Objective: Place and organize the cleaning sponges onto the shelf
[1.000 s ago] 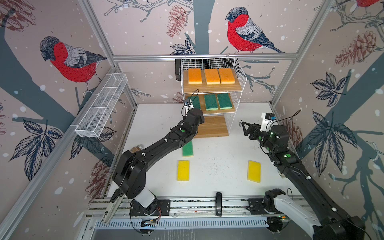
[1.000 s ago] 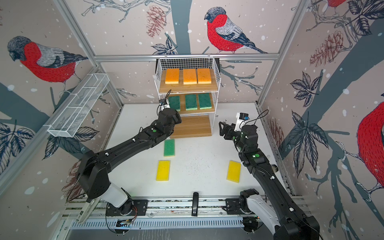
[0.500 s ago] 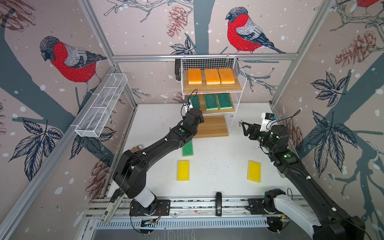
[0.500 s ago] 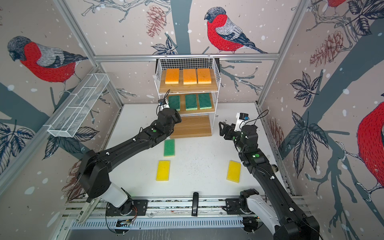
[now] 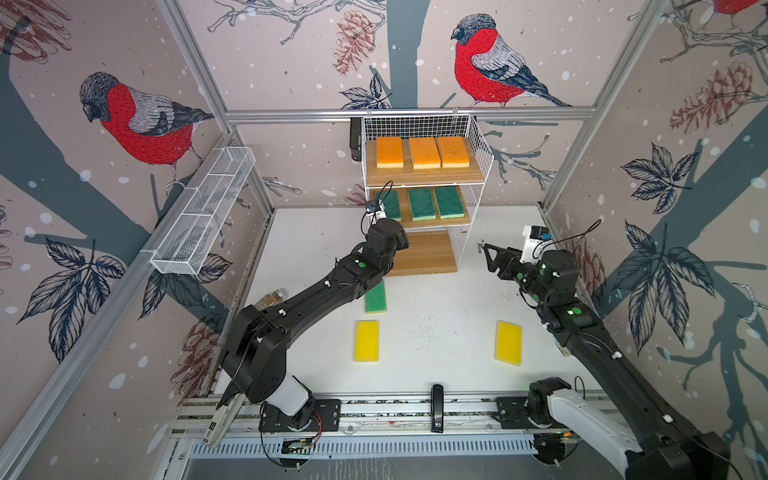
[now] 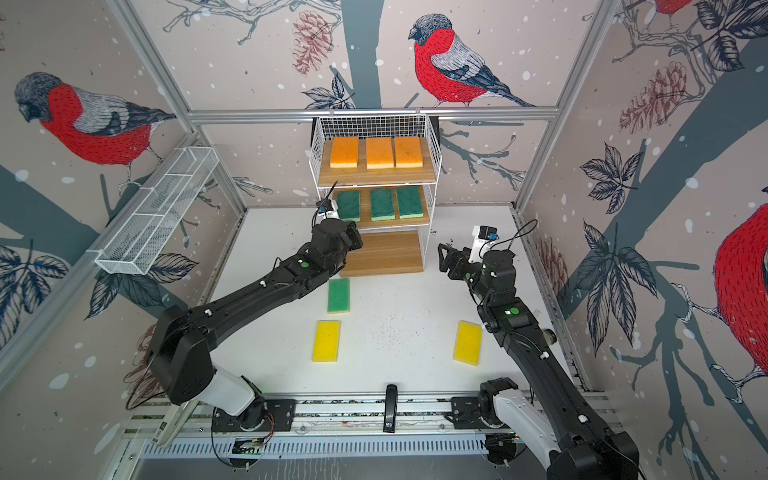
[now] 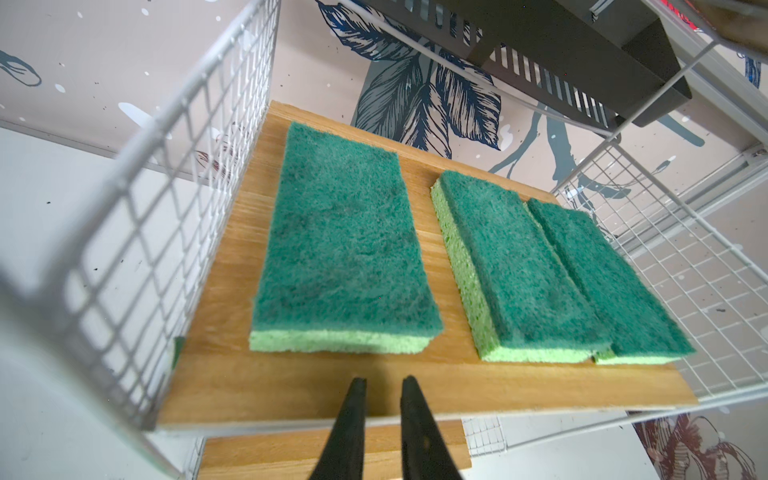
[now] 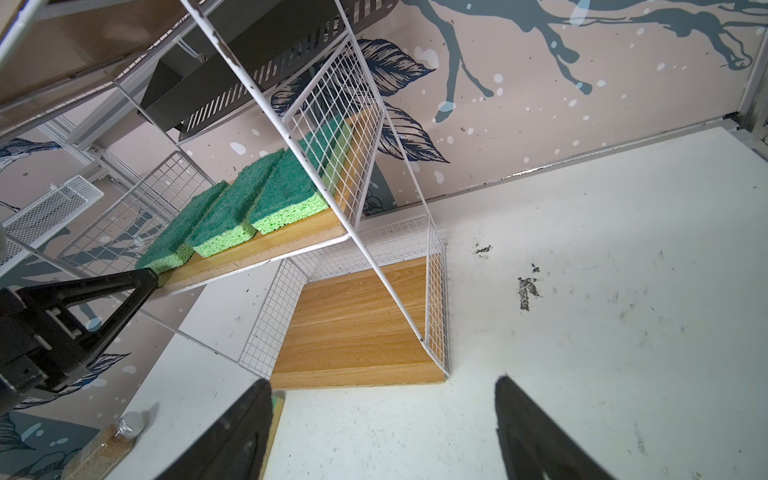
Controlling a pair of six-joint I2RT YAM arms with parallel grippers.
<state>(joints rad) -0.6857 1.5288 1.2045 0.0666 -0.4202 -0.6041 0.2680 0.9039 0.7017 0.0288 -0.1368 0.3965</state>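
Three orange sponges [image 5: 423, 152] are lying side by side on the top board of the shelf [image 5: 415, 124], a white wire rack standing against the back wall. Three green sponges [image 5: 421, 203] are sitting in a row on the middle board, dark scouring faces up.

I am holding my left claw [image 7: 383, 381] at the front edge of that middle board. It is just short of the leftmost green sponge and not touching it. Its two fingers are drawn together to a narrow slit and are gripping nothing.

My right claw [image 8: 380, 390] is hanging above the white surface [image 5: 436, 307], to the right of the shelf and pointing toward it. Its fingers are spread wide and it is also holding nothing.

A fourth green sponge [image 5: 376, 300] is lying flat on the surface just in front of the bottom board [image 5: 428, 255], partly under my left arm. The left yellow sponge [image 5: 366, 340] is lying just in front of it. The right yellow sponge [image 5: 508, 343] is lying well apart, beside my right arm.

A long mesh tray [image 5: 203, 212] is hanging on the left wall.
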